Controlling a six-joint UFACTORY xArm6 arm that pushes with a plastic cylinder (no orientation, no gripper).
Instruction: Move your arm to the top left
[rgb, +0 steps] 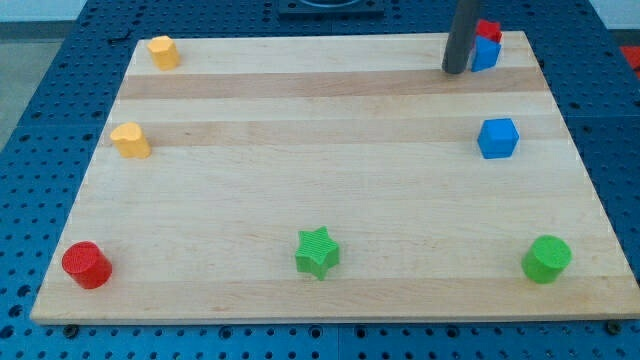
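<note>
1. Camera view, far left: your target is the worktop's (300, 150) top-left corner. A yellow block (163, 51), roughly hexagonal, already sits there, close to the top edge.
2. Below it, near the left edge, lies a yellow heart-shaped block (130, 140); further down, in the bottom-left corner, a red cylinder (86, 265).
3. At the middle of the bottom edge you have a green star (318, 251), well apart from everything else.
4. Now the relation that counts: my tip (455, 70) stands at the view's top right, so the goal lies almost straight to the view's left of it, along the top edge. Judging by this picture, that lane across the upper wood is free of blocks until the yellow one at the corner.
5. Just to the right of the rod is a blue block (487, 54) with a red block (489, 29) behind it; whether the tip touches the blue one you cannot tell.
6. Further right and lower sit a blue cube (498, 138) and, at the bottom right, a green cylinder (546, 259).
7. There is no pincer on this arm, only the rod, so no opening to report.
8. The worktop is flat pale wood on a blue perforated bench (40, 120).
</note>
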